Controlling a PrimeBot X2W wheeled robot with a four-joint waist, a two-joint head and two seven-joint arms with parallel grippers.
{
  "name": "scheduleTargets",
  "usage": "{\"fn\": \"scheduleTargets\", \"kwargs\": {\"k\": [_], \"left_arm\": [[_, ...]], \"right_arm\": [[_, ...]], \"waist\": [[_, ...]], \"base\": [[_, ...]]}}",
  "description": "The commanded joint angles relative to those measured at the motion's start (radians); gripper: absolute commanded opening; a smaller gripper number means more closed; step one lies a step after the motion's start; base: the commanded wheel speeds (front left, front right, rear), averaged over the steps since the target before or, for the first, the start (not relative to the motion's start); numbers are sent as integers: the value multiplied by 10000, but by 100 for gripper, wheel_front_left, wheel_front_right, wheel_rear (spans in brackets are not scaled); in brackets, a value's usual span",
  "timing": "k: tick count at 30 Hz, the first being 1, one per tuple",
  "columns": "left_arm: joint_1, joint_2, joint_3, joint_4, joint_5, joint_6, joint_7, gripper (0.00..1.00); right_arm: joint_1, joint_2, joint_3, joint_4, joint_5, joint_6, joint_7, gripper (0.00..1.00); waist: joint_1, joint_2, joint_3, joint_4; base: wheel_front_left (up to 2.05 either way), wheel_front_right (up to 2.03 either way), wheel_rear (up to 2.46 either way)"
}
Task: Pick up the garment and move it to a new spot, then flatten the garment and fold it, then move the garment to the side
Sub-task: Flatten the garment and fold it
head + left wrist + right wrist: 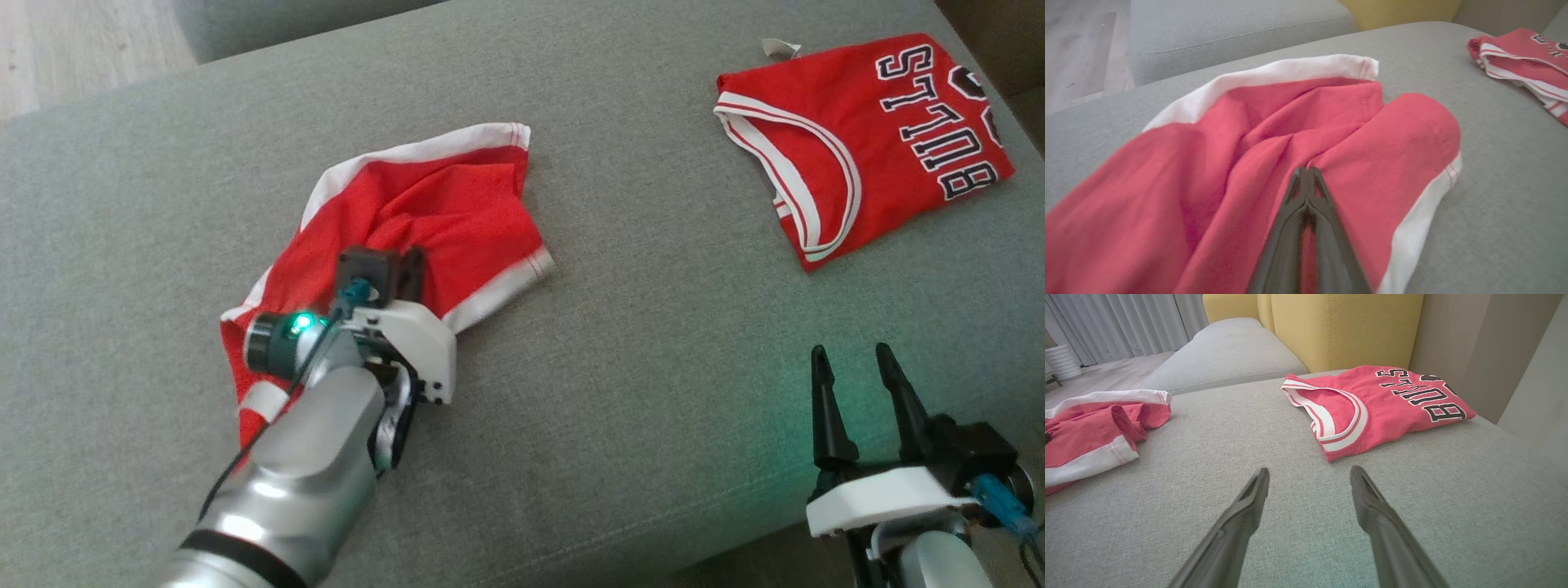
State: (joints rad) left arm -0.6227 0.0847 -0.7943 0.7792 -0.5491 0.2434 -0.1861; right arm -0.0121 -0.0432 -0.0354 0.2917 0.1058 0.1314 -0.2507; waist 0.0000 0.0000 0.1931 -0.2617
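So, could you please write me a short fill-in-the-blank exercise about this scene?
1. The left end effector is ____ on the crumpled red garment.
2. The right end effector is ____, holding nothing.
3. The folded jersey reads ____ in black letters.
4. Both garments lie on a ____ cushion.

Missing words: shut; open; BULLS; grey.

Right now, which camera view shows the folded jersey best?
The right wrist view: the jersey lies whole and large there, its lettering sideways. The head view has the jersey whole too, from above, but smaller, lettering also sideways. The left wrist view catches one end of the jersey, cut by the frame's edge.
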Motion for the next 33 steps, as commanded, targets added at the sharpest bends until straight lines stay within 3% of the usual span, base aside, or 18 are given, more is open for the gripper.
{"fn": "scheduleTargets", "kwargs": {"k": [1, 4, 5, 6, 7, 8, 12, 18, 25, 33], "left_arm": [[-558, 95, 380, -77, -42, 60, -154, 0], [-717, 17, 436, 546, -159, -95, -262, 0], [-769, -74, 327, 912, -252, -474, -282, 12], [-746, -132, 300, 1034, -396, -776, -278, 41], [-727, -177, 240, 1202, -480, -958, -215, 93], [-737, -209, 95, 1344, -452, -1123, -194, 100], [-708, -295, -41, 1743, -589, -1300, -356, 100], [-627, -331, 195, 1279, -588, -909, -730, 100], [994, -195, 1484, -2170, 393, -101, -753, 100], [4021, 108, 3203, -5729, 1729, 421, -755, 100]], "right_arm": [[-408, -70, 267, -304, 44, -7, -111, 100], [-473, -70, 313, -284, 22, -7, -111, 100], [-485, -70, 320, -252, -8, -7, -111, 100], [-482, -70, 321, -227, -24, -7, -111, 100], [-473, -70, 312, -189, -35, -7, -111, 100], [-468, -70, 307, -160, -41, -7, -111, 100], [-426, -70, 264, -104, -27, -7, -111, 100], [-321, -70, 175, -173, -58, -7, -111, 100], [-3, -70, -205, -586, -360, -7, -111, 100], [266, -70, -666, -1060, -747, -7, -111, 100]], "waist": [[0, 0, 37, -16], [0, 0, 98, -56], [0, 0, 107, -79], [0, 0, 102, -88], [0, 0, 95, -95], [0, 0, 88, -101], [0, 0, 20, -57], [0, 0, -224, 237], [0, 0, -645, 1032], [0, 0, -1154, 2105]], "base": [[0, 0, 0], [0, 0, 0], [0, 0, 0], [0, 0, 0], [0, 0, 0], [0, 0, 0], [0, 0, 0], [0, 0, 0], [0, 0, 0], [0, 0, 0]]}}
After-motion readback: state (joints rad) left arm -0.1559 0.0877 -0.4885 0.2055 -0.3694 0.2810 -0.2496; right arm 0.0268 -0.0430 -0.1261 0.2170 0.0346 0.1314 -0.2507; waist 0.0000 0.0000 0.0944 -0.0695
